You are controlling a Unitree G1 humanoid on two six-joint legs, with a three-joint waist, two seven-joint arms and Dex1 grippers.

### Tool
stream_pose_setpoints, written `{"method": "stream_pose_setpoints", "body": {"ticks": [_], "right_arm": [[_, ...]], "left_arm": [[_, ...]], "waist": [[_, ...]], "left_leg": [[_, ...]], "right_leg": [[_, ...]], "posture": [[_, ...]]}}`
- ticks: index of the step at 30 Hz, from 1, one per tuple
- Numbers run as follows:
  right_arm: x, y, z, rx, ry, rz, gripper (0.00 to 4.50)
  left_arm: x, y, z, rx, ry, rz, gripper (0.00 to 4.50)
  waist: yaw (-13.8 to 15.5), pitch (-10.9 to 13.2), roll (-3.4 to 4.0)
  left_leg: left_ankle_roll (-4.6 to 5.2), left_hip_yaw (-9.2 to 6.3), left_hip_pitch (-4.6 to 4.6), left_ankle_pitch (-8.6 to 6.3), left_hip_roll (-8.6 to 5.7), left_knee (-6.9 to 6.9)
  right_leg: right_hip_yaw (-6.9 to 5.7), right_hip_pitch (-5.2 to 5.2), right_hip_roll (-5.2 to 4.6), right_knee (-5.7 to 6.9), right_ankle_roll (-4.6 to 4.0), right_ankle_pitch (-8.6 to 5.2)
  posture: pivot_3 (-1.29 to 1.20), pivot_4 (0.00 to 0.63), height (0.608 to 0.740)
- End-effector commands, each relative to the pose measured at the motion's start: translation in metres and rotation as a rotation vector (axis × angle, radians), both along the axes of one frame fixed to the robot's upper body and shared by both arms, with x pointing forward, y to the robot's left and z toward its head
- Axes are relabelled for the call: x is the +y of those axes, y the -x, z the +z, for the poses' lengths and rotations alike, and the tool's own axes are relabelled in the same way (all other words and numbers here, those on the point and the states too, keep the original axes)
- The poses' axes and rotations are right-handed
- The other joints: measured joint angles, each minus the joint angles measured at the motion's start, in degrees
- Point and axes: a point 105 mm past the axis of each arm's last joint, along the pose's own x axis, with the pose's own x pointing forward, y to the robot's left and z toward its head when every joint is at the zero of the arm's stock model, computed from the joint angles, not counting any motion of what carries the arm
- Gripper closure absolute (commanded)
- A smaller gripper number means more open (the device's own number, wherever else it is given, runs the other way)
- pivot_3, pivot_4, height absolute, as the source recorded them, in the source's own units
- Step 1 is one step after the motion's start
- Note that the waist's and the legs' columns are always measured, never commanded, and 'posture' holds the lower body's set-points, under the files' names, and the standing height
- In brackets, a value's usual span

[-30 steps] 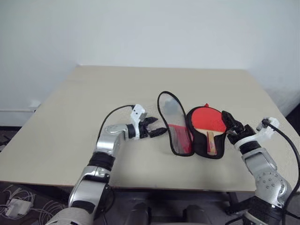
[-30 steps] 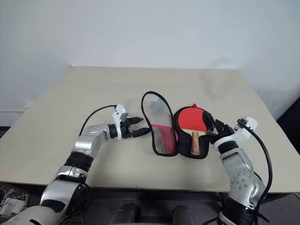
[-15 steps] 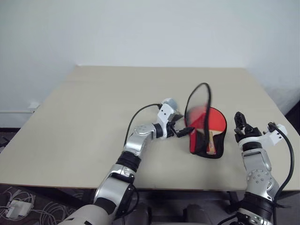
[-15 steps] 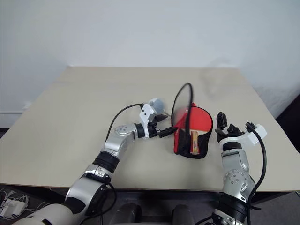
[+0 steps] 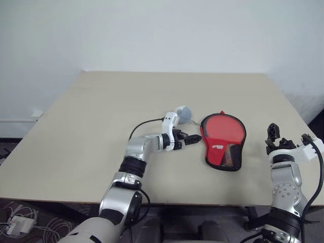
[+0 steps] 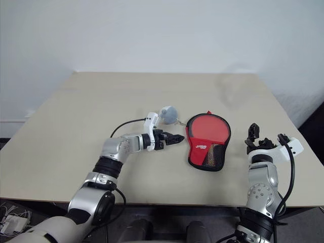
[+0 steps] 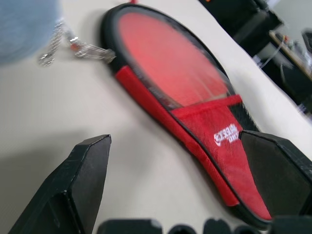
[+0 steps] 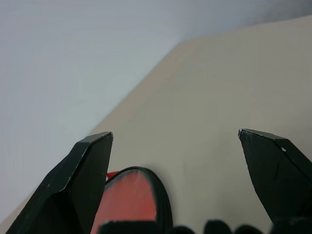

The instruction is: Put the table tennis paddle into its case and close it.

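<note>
The case (image 5: 223, 142) lies folded shut on the bench (image 5: 91, 126) — zip maybe undone (hard to tell); both grippers, left gripper (image 5: 192, 137) and right gripper (image 5: 280, 135), are wide open, holding nothing.

Beige table (image 5: 101, 111). On it: red case (image 5: 223, 139), folded flat, just beyond the left gripper (image 5: 194, 137) tips; grey pom-pom (image 5: 185, 113) on chain lies beside that gripper, attached at case edge

Paddle-shaped red fabric case (image 5: 223, 140) with black trim, mesh and white logo; grey-blue pompom (image 5: 185, 112); beige counter (image 5: 91, 121).
</note>
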Motion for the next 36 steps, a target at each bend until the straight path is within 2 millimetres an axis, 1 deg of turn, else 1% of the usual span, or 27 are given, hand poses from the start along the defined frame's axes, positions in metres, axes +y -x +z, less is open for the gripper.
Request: {"method": "stream_pose_setpoints", "body": {"ticks": [1,3,6,7,9,11,13,16,19,21,23,25,29,32,34,35,36], "right_arm": [[0.016,-0.012,0.011,-0.014,0.029,0.07,0.02],[0.023,-0.017,0.008,0.017,0.06,0.122,0.02],[0.024,-0.021,0.007,0.059,0.151,0.176,0.02],[0.022,-0.022,0.01,0.06,0.19,0.189,0.02],[0.01,-0.024,0.015,0.063,0.238,0.176,0.02],[-0.004,-0.025,0.02,0.066,0.247,0.146,0.02],[-0.012,-0.025,0.024,0.063,0.263,0.132,0.02],[-0.015,-0.024,0.026,0.061,0.276,0.122,0.02],[-0.018,-0.021,0.024,0.062,0.274,0.098,0.02],[-0.019,-0.019,0.021,0.068,0.266,0.086,0.02],[-0.018,-0.017,0.018,0.08,0.271,0.082,0.0],[-0.017,-0.017,0.017,0.083,0.274,0.082,0.0],[-0.023,-0.016,0.017,0.085,0.269,0.051,0.0],[-0.027,-0.016,0.017,0.095,0.272,0.034,0.0],[-0.029,-0.016,0.016,0.103,0.275,0.024,0.0],[-0.03,-0.017,0.016,0.107,0.279,0.018,0.0],[-0.03,-0.017,0.016,0.109,0.281,0.014,0.0]], "left_arm": [[-0.024,0.002,0.02,0.014,0.073,-0.055,0.0],[-0.037,0.006,0.019,0.034,0.072,-0.086,0.0],[-0.051,0.013,0.016,0.058,0.053,-0.127,0.0],[-0.054,0.015,0.012,0.068,0.037,-0.141,0.0],[-0.06,0.023,0.002,0.091,-0.02,-0.171,0.0],[-0.065,0.036,-0.01,0.132,-0.072,-0.24,0.0],[-0.068,0.045,-0.013,0.158,-0.079,-0.283,0.0],[-0.073,0.052,-0.012,0.182,-0.055,-0.305,0.0],[-0.078,0.055,-0.004,0.233,0.018,-0.306,0.0],[-0.082,0.06,0.004,0.241,0.067,-0.337,0.0],[-0.083,0.062,0.005,0.254,0.079,-0.345,0.4],[-0.082,0.065,0.006,0.27,0.089,-0.35,0.97],[-0.079,0.066,0.0,0.317,0.086,-0.327,2.4],[-0.078,0.065,0.0,0.345,0.105,-0.304,3.51],[-0.077,0.065,0.001,0.377,0.132,-0.289,4.17],[-0.077,0.066,0.0,0.391,0.135,-0.29,4.46],[-0.076,0.067,0.0,0.398,0.135,-0.292,4.46]], "waist": [[-0.01,0.0,0.0],[-0.02,0.01,-0.01],[-0.05,0.01,0.0],[-0.05,0.01,0.0],[-0.05,0.01,0.0],[-0.08,0.01,0.0],[-0.07,0.01,0.0],[-0.06,0.01,0.0],[0.09,0.01,0.0],[0.07,0.01,-0.01],[-0.01,0.02,-0.01],[-0.02,0.02,0.01],[-0.11,0.03,0.02],[-0.09,0.02,0.02],[-0.1,0.03,0.02],[-0.1,0.03,0.02],[-0.1,0.03,0.02]], "left_leg": [[0.0,0.01,0.0,0.0,0.0,0.01],[0.0,0.0,0.0,0.0,-0.01,0.01],[0.0,0.01,0.0,0.0,-0.02,0.0],[0.0,0.02,0.0,0.0,-0.02,0.0],[0.0,0.02,0.0,0.0,-0.02,-0.01],[0.0,0.02,0.0,0.0,-0.02,0.0],[0.0,0.01,0.02,0.0,-0.02,0.0],[-0.01,0.01,0.06,0.0,-0.02,0.02],[-0.01,0.01,0.04,0.0,-0.04,0.06],[-0.01,0.0,0.03,0.0,-0.04,0.09],[0.0,0.0,0.03,0.0,-0.04,0.1],[-0.01,0.0,0.03,0.0,-0.04,0.1],[-0.01,0.0,0.04,0.0,-0.04,0.13],[-0.01,0.0,0.05,0.0,-0.04,0.14],[-0.01,0.0,0.04,0.0,-0.04,0.15],[-0.01,0.0,0.04,0.0,-0.04,0.15],[-0.01,0.0,0.05,0.0,-0.04,0.15]], "right_leg": [[0.01,0.0,-0.01,-0.01,0.0,0.0],[0.0,0.03,-0.01,-0.01,-0.01,0.0],[0.01,0.02,-0.01,-0.01,-0.02,-0.01],[0.02,0.01,-0.01,-0.01,-0.02,-0.01],[0.03,0.01,-0.01,-0.02,-0.02,-0.02],[0.03,0.0,0.0,-0.01,-0.03,-0.03],[0.03,0.03,0.01,0.0,-0.06,-0.04],[0.03,0.08,0.0,-0.01,-0.1,-0.07],[0.03,0.1,-0.02,-0.01,-0.1,-0.07],[0.03,0.11,-0.02,-0.02,-0.08,-0.08],[0.04,0.12,-0.02,-0.02,-0.07,-0.07],[0.04,0.1,-0.02,0.0,-0.05,-0.06],[0.04,0.11,-0.02,0.02,-0.06,-0.06],[0.04,0.11,-0.02,0.04,-0.08,-0.07],[0.04,0.11,-0.01,0.04,-0.07,-0.06],[0.05,0.11,-0.01,0.03,-0.07,-0.06],[0.05,0.11,-0.01,0.03,-0.07,-0.06]], "posture": [[0.0,0.0,0.74],[0.0,0.0,0.74],[0.0,0.0,0.74],[0.0,0.0,0.74],[0.0,0.0,0.74],[0.0,0.0,0.74],[0.0,0.0,0.74],[0.0,0.0,0.74],[0.0,0.0,0.74],[0.0,0.0,0.74],[0.0,0.0,0.74],[0.0,0.0,0.74],[0.0,0.0,0.74],[0.0,0.0,0.74],[0.0,0.0,0.74],[0.0,0.0,0.74],[0.0,0.0,0.74]]}}
